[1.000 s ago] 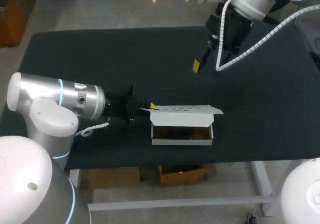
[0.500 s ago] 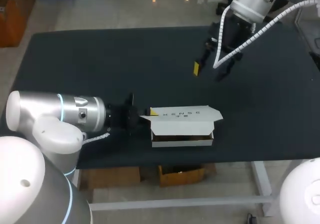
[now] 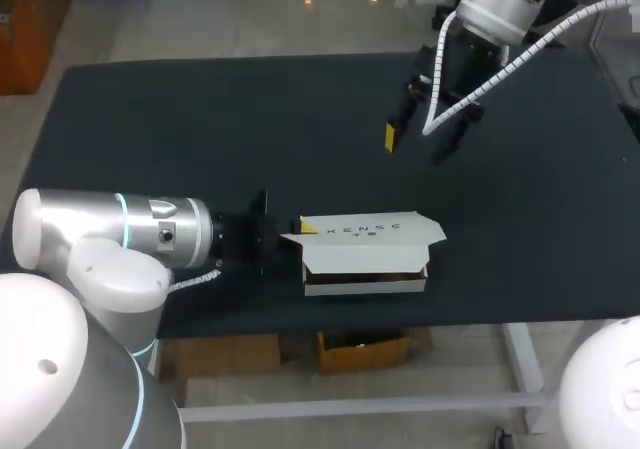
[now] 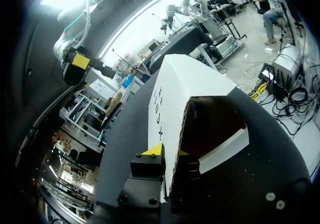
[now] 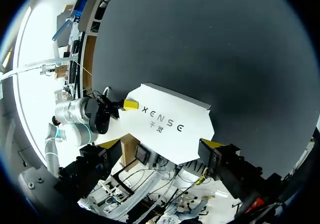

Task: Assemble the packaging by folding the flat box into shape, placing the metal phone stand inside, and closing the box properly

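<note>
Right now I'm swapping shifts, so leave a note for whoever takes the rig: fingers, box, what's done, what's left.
Left gripper: fingers shut on the lid at the box's left end.
Right gripper: open, empty, raised above the table's far side.
Done: box folded, at the table's near edge, lid partly lowered, front opening showing.
Phone stand not visible; check it is inside.
Left: lower the lid and tuck it shut.

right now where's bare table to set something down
Bare black tabletop runs from the white cardboard box to the far-left corner, and right of it. Crowded: left gripper clamps the box lid; right gripper hangs open beyond.
</note>
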Motion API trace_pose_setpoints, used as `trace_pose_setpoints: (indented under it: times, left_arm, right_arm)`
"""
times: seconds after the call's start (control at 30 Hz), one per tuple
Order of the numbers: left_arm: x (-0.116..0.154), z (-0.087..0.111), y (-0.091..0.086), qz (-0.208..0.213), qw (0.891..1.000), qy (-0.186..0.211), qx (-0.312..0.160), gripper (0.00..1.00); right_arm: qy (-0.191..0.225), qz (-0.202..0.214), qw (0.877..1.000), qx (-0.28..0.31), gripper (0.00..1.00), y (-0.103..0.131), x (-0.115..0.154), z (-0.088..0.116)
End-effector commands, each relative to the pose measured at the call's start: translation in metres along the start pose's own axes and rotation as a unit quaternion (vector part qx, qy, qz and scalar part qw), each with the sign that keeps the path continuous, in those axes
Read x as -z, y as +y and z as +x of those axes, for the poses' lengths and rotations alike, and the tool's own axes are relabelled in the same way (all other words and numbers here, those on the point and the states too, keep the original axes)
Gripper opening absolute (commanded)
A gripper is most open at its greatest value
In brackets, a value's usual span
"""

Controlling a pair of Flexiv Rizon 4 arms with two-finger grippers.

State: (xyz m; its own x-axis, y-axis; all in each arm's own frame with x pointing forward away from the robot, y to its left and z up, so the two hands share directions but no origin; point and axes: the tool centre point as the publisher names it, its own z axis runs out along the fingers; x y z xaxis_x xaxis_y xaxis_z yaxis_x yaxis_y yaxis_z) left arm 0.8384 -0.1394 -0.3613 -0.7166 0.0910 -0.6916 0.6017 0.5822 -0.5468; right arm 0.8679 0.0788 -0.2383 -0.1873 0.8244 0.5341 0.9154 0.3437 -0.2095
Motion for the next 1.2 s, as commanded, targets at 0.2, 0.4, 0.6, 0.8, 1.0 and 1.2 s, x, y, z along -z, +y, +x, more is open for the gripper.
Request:
trace_pose_setpoints:
  times: [0.2, 0.4, 0.6, 0.8, 1.0, 1.2]
  left_arm:
    - [-0.003, 0.008, 0.002, 0.000, 1.000, -0.001, 0.000, 0.00]
    - [-0.003, 0.008, 0.002, 0.000, 1.000, -0.001, 0.000, 0.00]
    - [-0.003, 0.008, 0.002, 0.000, 1.000, -0.001, 0.000, 0.00]
    - [-0.003, 0.008, 0.002, 0.000, 1.000, -0.001, 0.000, 0.00]
    - [-0.003, 0.008, 0.002, 0.000, 1.000, -0.001, 0.000, 0.00]
    - [-0.003, 0.008, 0.002, 0.000, 1.000, -0.001, 0.000, 0.00]
  right_arm:
    - [-0.065, 0.047, 0.986, -0.146, 1.00, -0.006, -0.011, 0.006]
    - [-0.066, 0.008, 0.989, -0.133, 1.00, -0.026, -0.029, -0.008]
    - [-0.042, -0.002, 0.989, -0.140, 1.00, -0.038, -0.039, -0.020]
    - [-0.042, -0.002, 0.989, -0.140, 1.00, -0.038, -0.039, -0.020]
    - [-0.050, 0.007, 0.991, -0.126, 1.00, -0.029, -0.037, -0.011]
    - [-0.065, 0.026, 0.988, -0.134, 1.00, -0.024, -0.041, 0.001]
